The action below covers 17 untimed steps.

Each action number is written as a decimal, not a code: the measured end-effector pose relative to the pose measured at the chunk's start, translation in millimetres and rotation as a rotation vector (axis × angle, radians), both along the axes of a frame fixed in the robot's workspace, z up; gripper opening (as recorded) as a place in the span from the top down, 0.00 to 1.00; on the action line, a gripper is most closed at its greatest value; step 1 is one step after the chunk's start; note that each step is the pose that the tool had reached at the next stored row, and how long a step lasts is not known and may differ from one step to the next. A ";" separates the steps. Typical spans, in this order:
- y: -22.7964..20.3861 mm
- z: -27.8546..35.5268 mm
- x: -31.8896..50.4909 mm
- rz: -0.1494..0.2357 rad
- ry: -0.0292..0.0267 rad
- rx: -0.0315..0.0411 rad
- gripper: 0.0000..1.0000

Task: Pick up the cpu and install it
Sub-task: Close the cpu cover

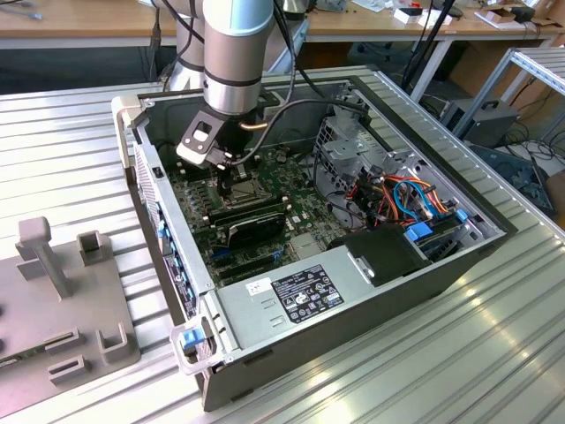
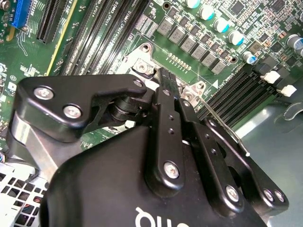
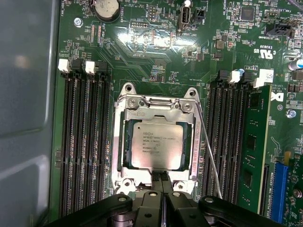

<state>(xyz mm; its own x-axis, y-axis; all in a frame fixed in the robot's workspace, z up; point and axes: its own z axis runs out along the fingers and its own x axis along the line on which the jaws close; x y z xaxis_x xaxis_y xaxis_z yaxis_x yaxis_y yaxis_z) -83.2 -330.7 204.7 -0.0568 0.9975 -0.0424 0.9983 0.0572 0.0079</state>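
Observation:
The cpu [image 3: 156, 142], a small square chip with a dull silver top, lies flat inside the metal-framed socket [image 3: 124, 142] on the green motherboard [image 3: 156, 61]. In the first wrist view my gripper [image 3: 161, 178] is at the socket frame's edge, just beside the chip, its two black fingers pressed together with nothing between them. The second wrist view shows the same shut gripper [image 2: 165, 78] with its tips down at the socket's corner. In the exterior view the gripper [image 1: 231, 168] reaches down into the open computer case [image 1: 353, 318].
A thin wire socket lever [image 3: 208, 146] runs along one side of the socket. Empty memory slots [image 3: 85, 142] flank it, with one memory stick [image 3: 251, 156] seated. A power supply [image 1: 291, 296], drive cage [image 1: 353, 150] and cables [image 1: 415, 199] crowd the case. A grey fixture [image 1: 53, 291] stands at the exterior view's left.

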 end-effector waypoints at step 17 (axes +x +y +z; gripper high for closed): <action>0.0 29.5 0.0 0.000 -0.0125 -0.0010 0.89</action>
<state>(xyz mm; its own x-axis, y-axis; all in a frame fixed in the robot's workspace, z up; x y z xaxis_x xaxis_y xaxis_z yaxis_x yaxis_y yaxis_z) -83.3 -330.8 234.3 -0.0564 0.9974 -0.0441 0.9981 0.0573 0.0203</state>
